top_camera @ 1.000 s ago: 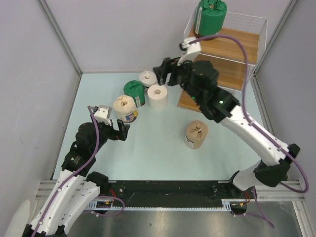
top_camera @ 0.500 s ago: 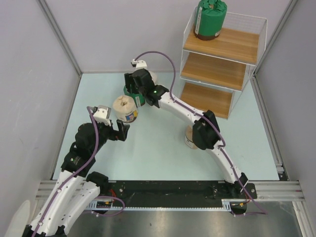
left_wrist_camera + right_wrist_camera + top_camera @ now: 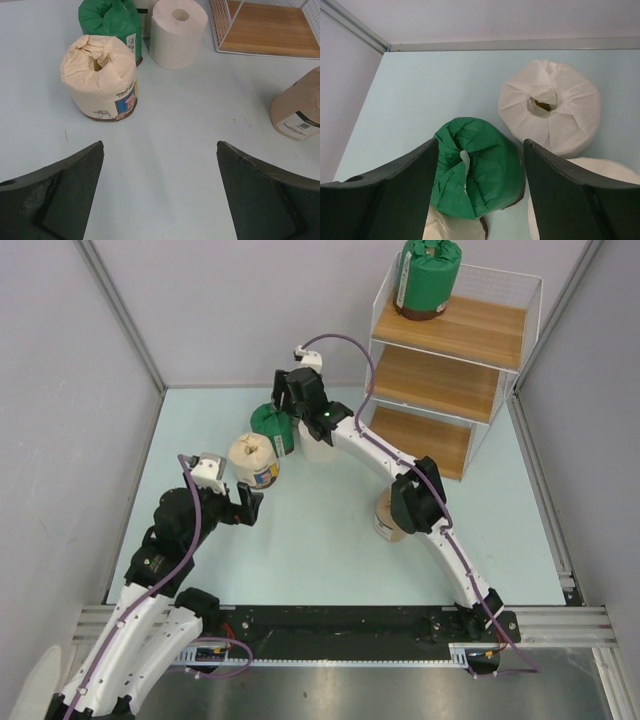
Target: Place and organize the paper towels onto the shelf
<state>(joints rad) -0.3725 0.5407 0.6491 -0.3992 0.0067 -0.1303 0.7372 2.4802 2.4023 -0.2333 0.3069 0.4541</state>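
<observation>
From above, the right arm hides the white-wrapped roll and much of the tan roll, which the left wrist view also cuts at its right edge. In the right wrist view we get only slivers of the cream roll and bare white roll. We cannot read the cream roll's label.

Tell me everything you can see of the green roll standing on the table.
The green roll stands upright on the pale table, in crinkled green wrap gathered at the top, with a white label on its side and a dark band at its foot. The cream roll, bare white roll and white-wrapped roll crowd close; contact is unclear. The right gripper hangs open above it, one finger either side.
</observation>
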